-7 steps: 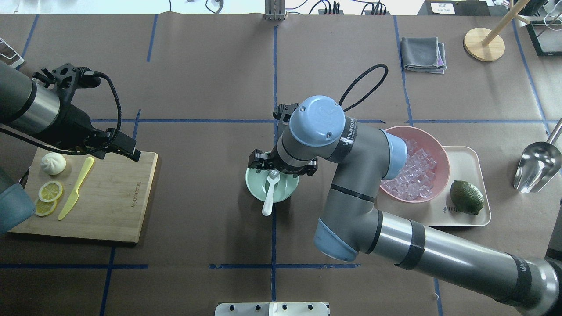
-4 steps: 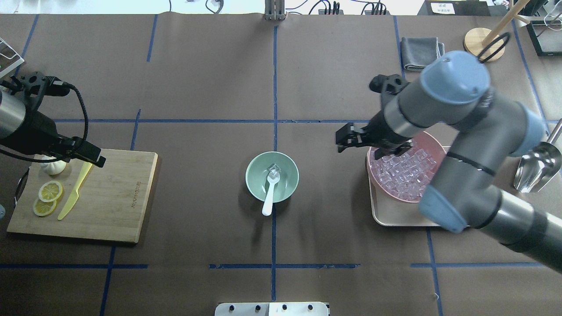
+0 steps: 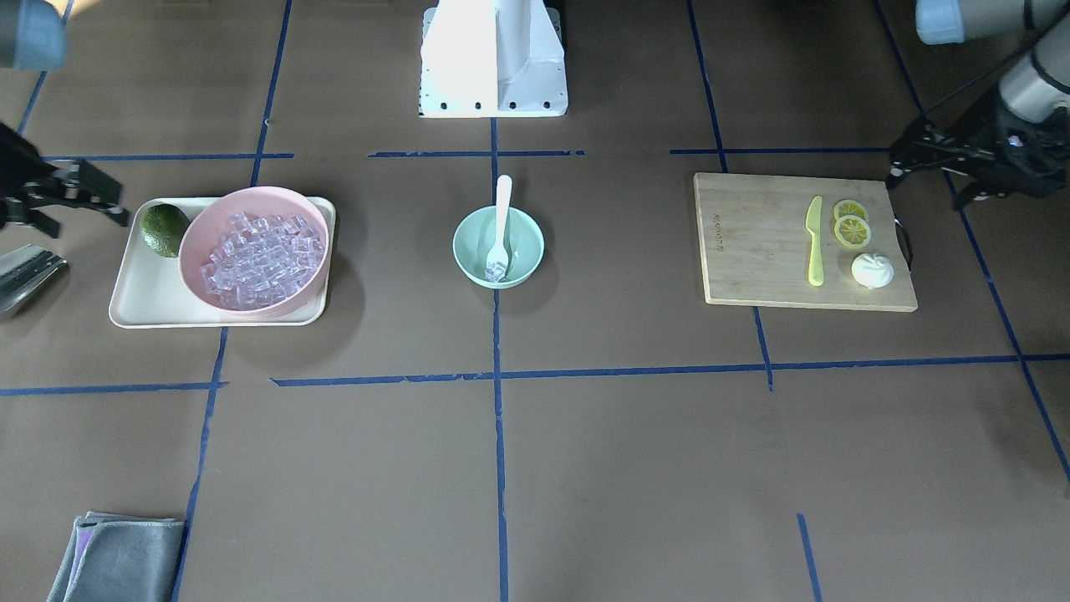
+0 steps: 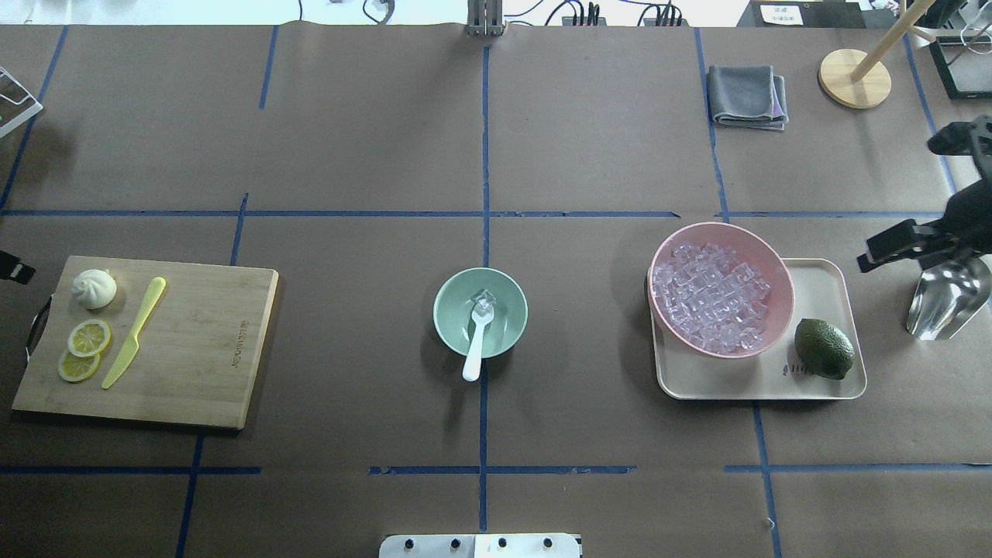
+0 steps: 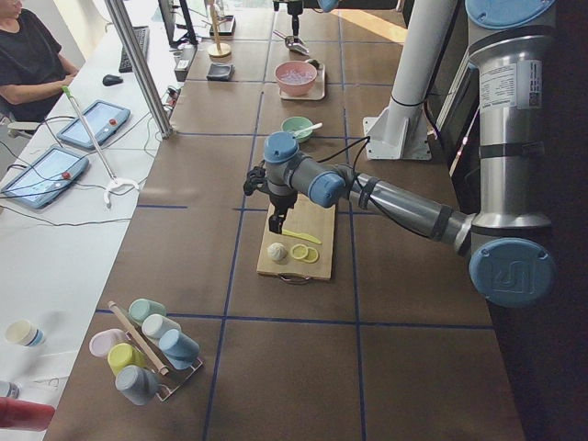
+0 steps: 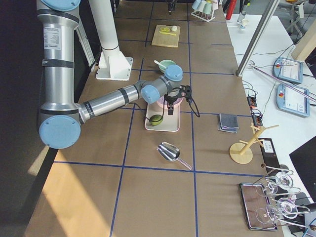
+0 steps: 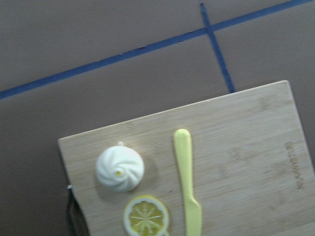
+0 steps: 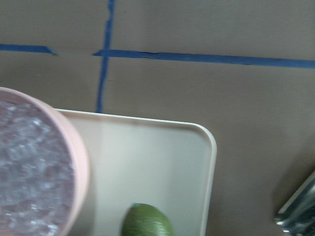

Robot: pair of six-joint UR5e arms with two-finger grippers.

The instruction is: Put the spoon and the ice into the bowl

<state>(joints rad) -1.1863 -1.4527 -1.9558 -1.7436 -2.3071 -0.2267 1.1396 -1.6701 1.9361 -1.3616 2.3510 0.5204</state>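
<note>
The mint-green bowl (image 4: 446, 310) stands at the table's middle, also in the front view (image 3: 468, 242). The white spoon (image 4: 473, 353) lies in it, scoop down in the bowl, handle over the near rim (image 3: 503, 201). One clear ice cube (image 4: 485, 297) lies in the bowl by the scoop (image 3: 496, 271). Many more ice cubes (image 4: 713, 298) fill the pink bowl (image 4: 783, 271). My right gripper (image 4: 891, 244) hangs at the far right edge, over the table beside the tray. My left gripper (image 3: 945, 167) hangs beyond the cutting board's outer end. Both are open.
The pink bowl and a green lime (image 4: 824, 348) sit on a beige tray (image 4: 728, 384). A metal scoop (image 4: 945, 298) lies right of it. A cutting board (image 4: 201, 349) holds a yellow-green knife (image 4: 134, 332), lemon slices and a white bun. A grey cloth (image 4: 748, 94) lies at the back.
My right arm has swung from over the green bowl past the pink bowl to the right edge, leaving an ice cube in the green bowl. My left arm has drawn back leftward.
</note>
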